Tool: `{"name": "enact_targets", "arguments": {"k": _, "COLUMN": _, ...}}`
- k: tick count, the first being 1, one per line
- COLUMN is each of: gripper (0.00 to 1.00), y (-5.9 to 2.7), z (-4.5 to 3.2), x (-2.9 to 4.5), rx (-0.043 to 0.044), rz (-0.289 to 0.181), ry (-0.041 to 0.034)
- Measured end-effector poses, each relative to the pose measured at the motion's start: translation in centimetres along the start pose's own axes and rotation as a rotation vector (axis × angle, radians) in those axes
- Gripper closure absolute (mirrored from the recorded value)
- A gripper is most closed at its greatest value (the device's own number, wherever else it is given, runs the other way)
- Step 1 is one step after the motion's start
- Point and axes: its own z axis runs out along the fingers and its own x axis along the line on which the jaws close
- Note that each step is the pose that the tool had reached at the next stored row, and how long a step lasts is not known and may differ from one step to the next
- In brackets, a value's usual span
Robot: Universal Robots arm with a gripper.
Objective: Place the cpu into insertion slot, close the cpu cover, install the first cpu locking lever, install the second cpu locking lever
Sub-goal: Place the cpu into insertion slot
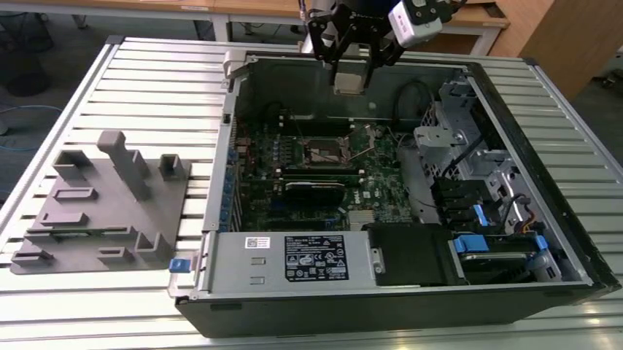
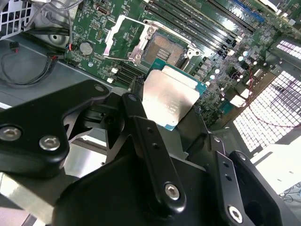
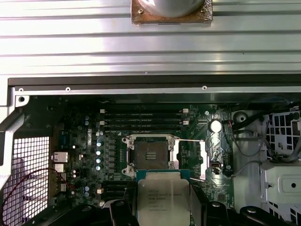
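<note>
1. Silver-grey cpu (image 2: 169,101) is pinched between the black jaws, up in the air over the open computer case (image 1: 389,306).
2. Insertion slot (image 3: 150,154) sits bare, mid-motherboard (image 1: 375,189).
3. The cpu cover (image 2: 112,35) is swung open beside it.
</note>
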Motion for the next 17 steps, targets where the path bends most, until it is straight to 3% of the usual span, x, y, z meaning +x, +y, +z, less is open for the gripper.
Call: {"name": "enact_targets", "arguments": {"k": 17, "gripper": 0.46, "y": -0.06, "z": 0.71, "x": -0.01, "rx": -0.0001, "rz": 0.000, "ry": -0.0001}}
